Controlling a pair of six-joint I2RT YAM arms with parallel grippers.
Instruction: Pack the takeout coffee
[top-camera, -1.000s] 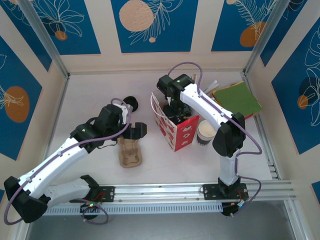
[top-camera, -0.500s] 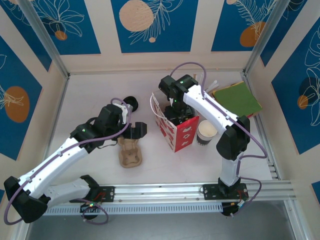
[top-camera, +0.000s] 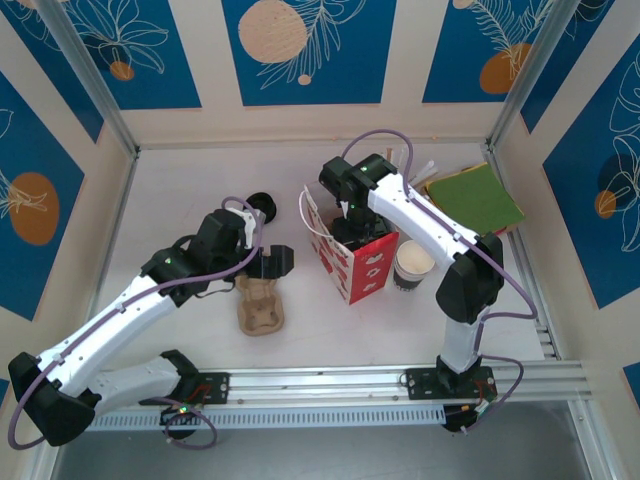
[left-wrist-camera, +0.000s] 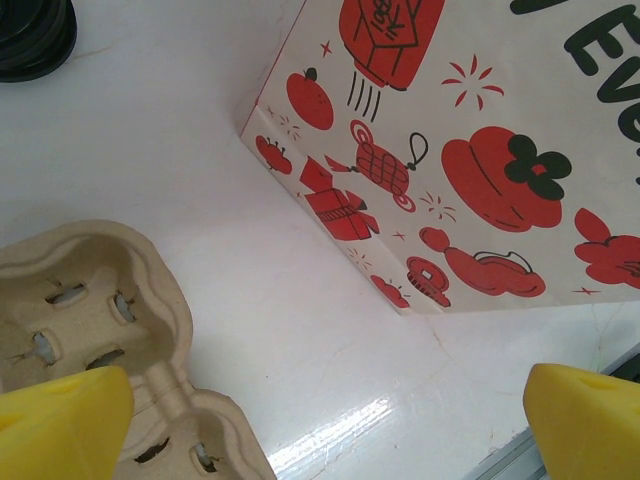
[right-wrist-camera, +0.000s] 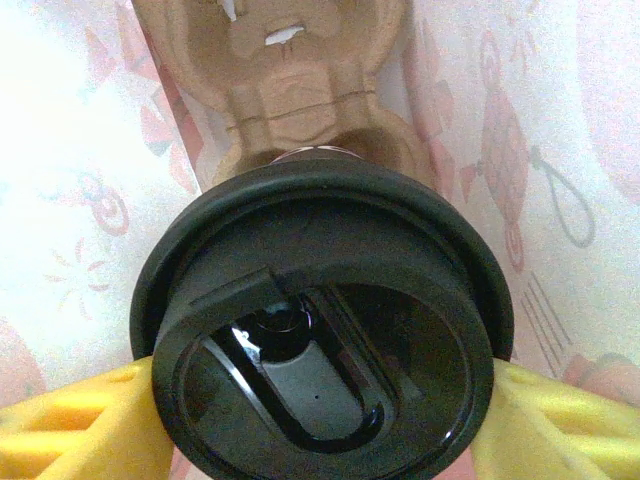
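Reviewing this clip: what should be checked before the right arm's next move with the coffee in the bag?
1. Right pincer clamped on the takeout coffee at its lid: ok.
2. Coffee inside the paper bag, above the cardboard carrier lying in it: ok.
3. Cup bottomed in a carrier well: cannot tell.
4. Bag standing upright: ok.
5. Left pincer open, apart from the bag: ok.
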